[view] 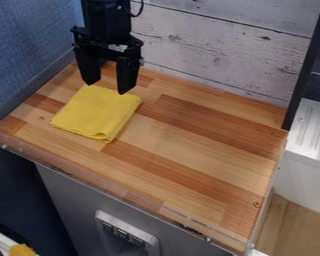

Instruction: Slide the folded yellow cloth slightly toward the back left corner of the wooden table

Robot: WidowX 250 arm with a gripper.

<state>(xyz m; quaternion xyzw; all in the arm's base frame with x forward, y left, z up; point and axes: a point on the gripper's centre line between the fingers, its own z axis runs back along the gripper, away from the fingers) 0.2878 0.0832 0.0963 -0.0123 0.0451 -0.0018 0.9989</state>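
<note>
Wide-open and empty, the gripper (107, 88) hangs by the back edge of the folded yellow cloth (96, 115) on the wooden counter (209, 145). Grabbing it likely needs a low, soft pinch.

Striped counter with light and brown wood blocks (203, 145), between two walls.
Taking the centre of the view as the clock's middle, a blue wall with woven texture (29, 40) is toward ten o'clock, and a wall of whitish, knotted wood planks (216, 45) toward one. A straight black upright post (306, 65) stands at two; beyond it are dark rectangular tiles (319, 62). A white ribbed surface (313, 127) lies at three. A clear plastic edge strip (142, 197) follows the counter's front. Toward half past six, a light grey rectangular fitting with dark square parts (126, 235) sits on the flat grey front panel (66, 200).
</note>
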